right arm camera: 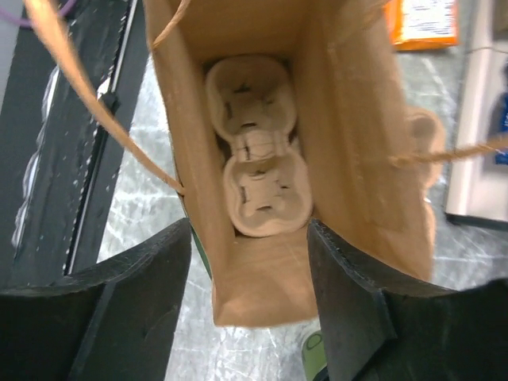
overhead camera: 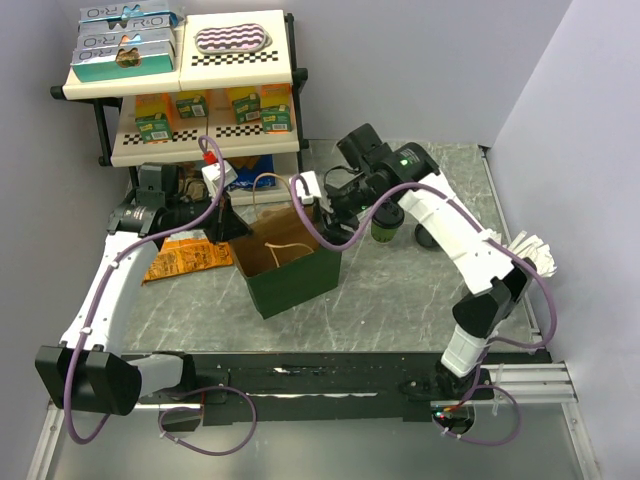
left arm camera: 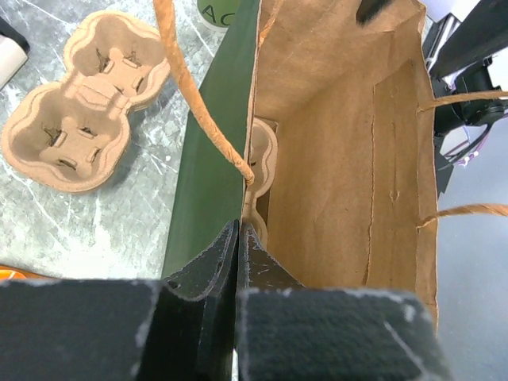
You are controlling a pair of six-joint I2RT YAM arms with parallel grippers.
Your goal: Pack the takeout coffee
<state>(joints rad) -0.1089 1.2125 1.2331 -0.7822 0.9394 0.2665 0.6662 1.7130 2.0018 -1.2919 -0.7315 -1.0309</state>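
- Near edge: both arm bases, then grey marbled worktop (overhead camera: 400, 300).
- Left hand (left arm camera: 237, 234): closed, pinching the rim of the green paper bag (overhead camera: 300, 280) on its left side and holding the mouth open. The bag stands upright, mid-worktop.
- Inside the bag: 1 pulp carrier (right arm camera: 258, 143) lies flat on the bottom. 2 wells show, both empty.
- Right hand (right arm camera: 248, 230): open, fingers spread wide with nothing between them. It hangs over the right end of the bag's mouth, looking down in at a slant.
- Takeout coffee (overhead camera: 386, 226): not packed. It sits on the worktop outside the bag, just beside its far-right corner, under the right arm's wrist. It looks upright, long axis vertical. Cannot tell if a lid is on.
- Key relation: the cup lies to the right of the right hand and lower, on the wrist side of the fingers. The right hand is much the nearer; the left is across the bag and busy.
- Judgement: the right hand must pull out rightward, drop beside the cup, grip across its wall, then lift it over the rim into a well.
- Far: second carrier (left arm camera: 75, 131) on the worktop beyond the bag; shelf (overhead camera: 180, 90) at far left.
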